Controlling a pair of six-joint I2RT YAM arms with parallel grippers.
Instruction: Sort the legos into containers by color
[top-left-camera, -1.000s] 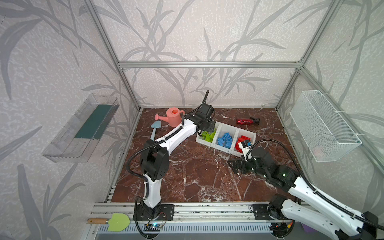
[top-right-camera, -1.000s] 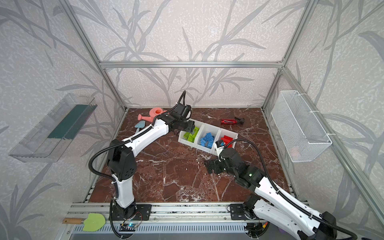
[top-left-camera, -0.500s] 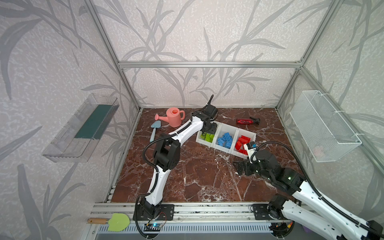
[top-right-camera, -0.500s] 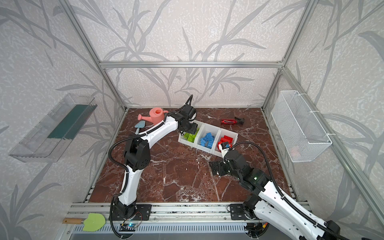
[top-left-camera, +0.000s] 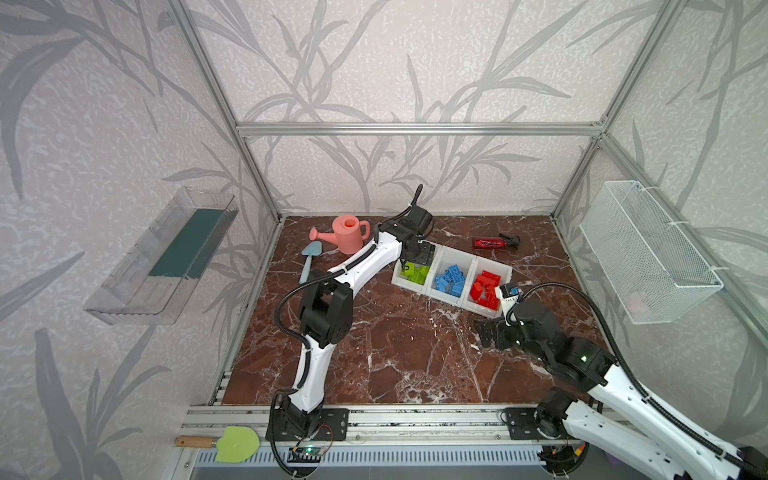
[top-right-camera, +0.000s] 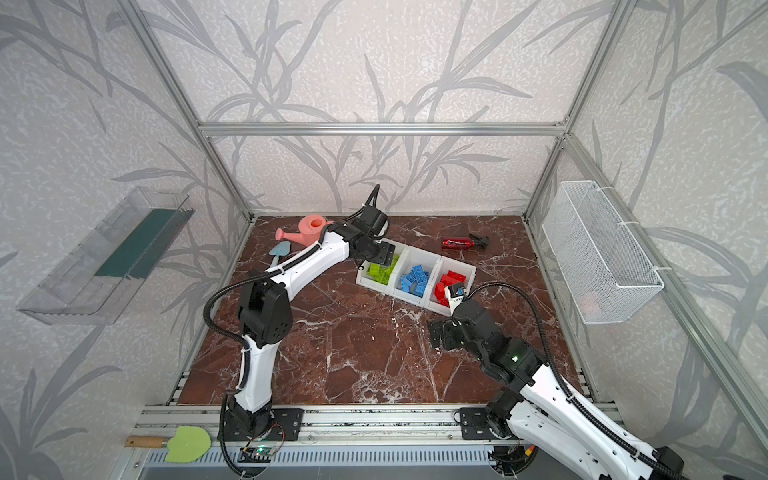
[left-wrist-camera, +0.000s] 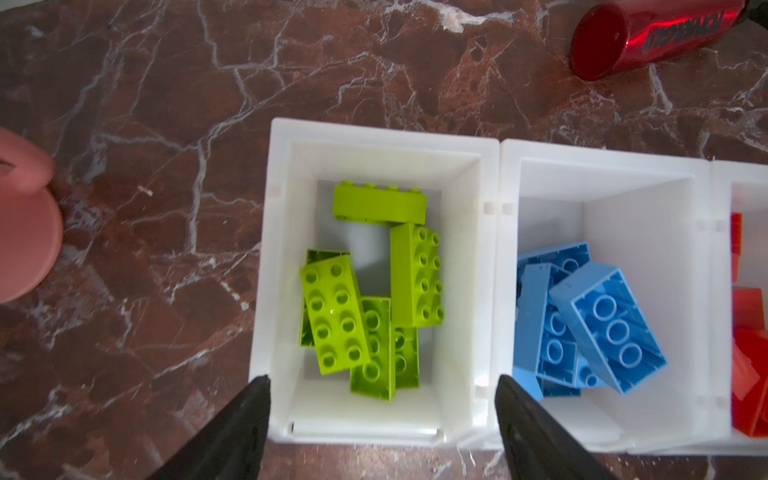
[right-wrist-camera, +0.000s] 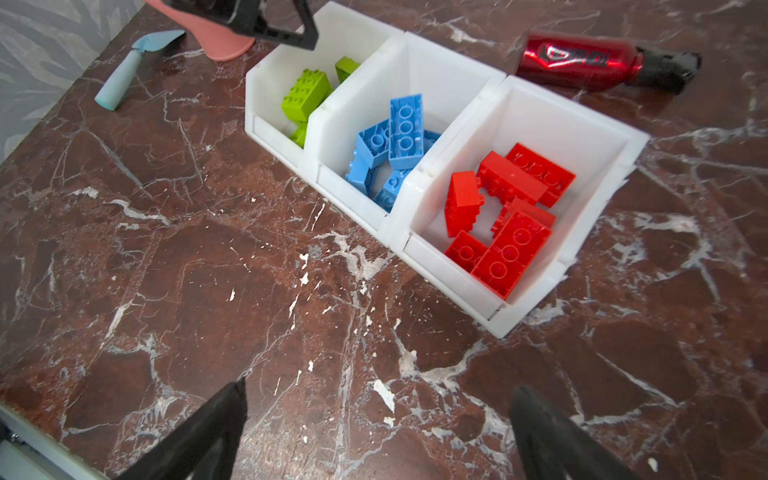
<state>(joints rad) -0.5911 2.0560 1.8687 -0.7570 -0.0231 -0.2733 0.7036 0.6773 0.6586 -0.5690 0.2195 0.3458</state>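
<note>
The left pincer (left-wrist-camera: 380, 380) is open over the green legos (left-wrist-camera: 332, 311). The right pincer (top-left-camera: 484, 334), at 5 o'clock from the containers (top-left-camera: 455, 253), is open too.

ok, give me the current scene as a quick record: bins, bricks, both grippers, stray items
containers: three white bins joined in a row on the table
green legos: end bin nearest the watering can
blue legos: middle bin
red legos: other end bin
loose legos: none visible on the table
left gripper: open, empty, above the green bin
right gripper: open, empty, over bare table on the robot's side of the bins
clutter: spray bottle lying behind the bins; trowel beside the can
</note>
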